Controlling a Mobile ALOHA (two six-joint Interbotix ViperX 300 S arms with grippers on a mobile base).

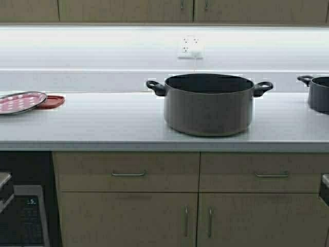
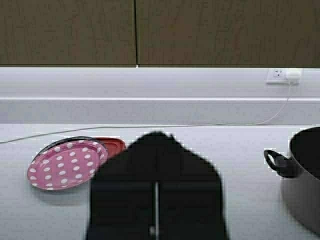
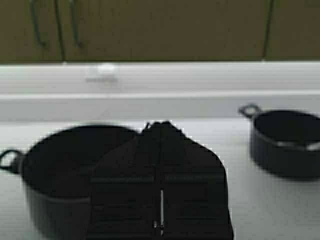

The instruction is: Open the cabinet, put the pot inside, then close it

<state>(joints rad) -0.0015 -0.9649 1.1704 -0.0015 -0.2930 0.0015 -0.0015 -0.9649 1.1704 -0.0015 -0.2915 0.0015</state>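
Closed claws (image 2: 156,150), pot (image 1: 208,105) empty, lidless

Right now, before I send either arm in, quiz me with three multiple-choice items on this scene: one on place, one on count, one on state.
1. Where does the pot stand?
A. on the counter
B. inside the cabinet
C. on the floor

2. How many dark pots show in the right wrist view?
A. one
B. two
C. three

3. How are the cabinet doors?
A. both open
B. one open
C. closed

Answers:
1 A, it rests on the counter below the wall outlet.
2 B, the pot plus a smaller pot beside it.
3 C, door fronts sit flush, no interior showing.
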